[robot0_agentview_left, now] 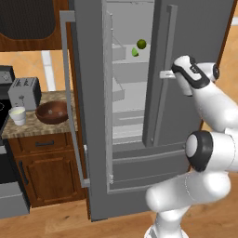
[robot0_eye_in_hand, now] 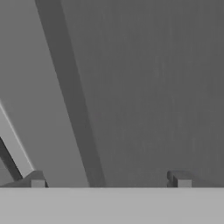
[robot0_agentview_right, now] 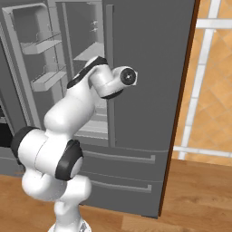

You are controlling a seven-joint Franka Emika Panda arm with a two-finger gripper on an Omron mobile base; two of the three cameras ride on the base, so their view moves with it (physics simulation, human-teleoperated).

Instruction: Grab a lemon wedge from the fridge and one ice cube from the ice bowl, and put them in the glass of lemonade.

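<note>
Lemon wedge (robot0_agentview_left: 135,52), a tiny pale yellow-green slice, lies on an upper shelf inside the tall grey French-door fridge (robot0_agentview_left: 195,28), in the upper middle of the left base view, just below and left of a darker green round whole fruit (robot0_agentview_left: 141,44), so close the two may touch. One wedge and one whole fruit can be counted. The wedge looks light, soft and probably slippery on its cut faces, so I would take it gently across its thicker rind side, with care not to nudge the round fruit beside it.

One fridge door stands swung open at the left of that view; the other is shut. The two-finger gripper (robot0_eye_in_hand: 109,181) has its jaws spread wide and empty, its two dark tips low in the hand view, set either side of the long vertical bar handle (robot0_agentview_left: 163,83) of the shut door, facing the flat grey panel. Whether it touches the handle I cannot tell.

At mid-left of the left base view, one round dark reddish-brown wooden-looking ice bowl (robot0_agentview_left: 51,112) sits on a speckled stone counter (robot0_agentview_left: 32,126), with one short whitish glass of lemonade (robot0_agentview_left: 17,115) nearby to its left and one grey toaster (robot0_agentview_left: 25,92) behind. Both remain to be visited.
</note>
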